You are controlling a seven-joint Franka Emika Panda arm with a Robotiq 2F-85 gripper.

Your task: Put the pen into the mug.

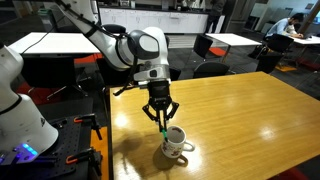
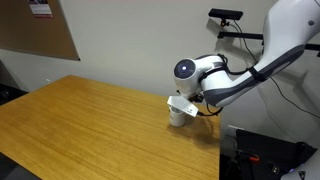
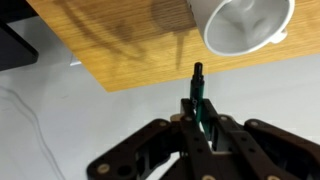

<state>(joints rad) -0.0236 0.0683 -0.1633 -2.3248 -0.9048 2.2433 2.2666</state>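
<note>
Over the wooden tabletop (image 1: 250, 110), we are clamping the green pen (image 3: 198, 95) in our end effector (image 1: 160, 121) beside the mug (image 1: 176, 143).

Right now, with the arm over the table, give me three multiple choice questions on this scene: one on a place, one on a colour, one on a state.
1. Where does the mug stand?
A. on the wooden table
B. on a chair
C. on the floor

2. What colour is the pen?
A. red
B. green
C. yellow

3. How do the jaws stand?
A. wide open and empty
B. shut on the mug's handle
C. shut on the pen

Answers:
1 A, the mug rests on the wood near the table's edge.
2 B, its shaft shows green in the wrist view.
3 C, the pen sticks out from between the closed jaws, not yet in the mug.
</note>
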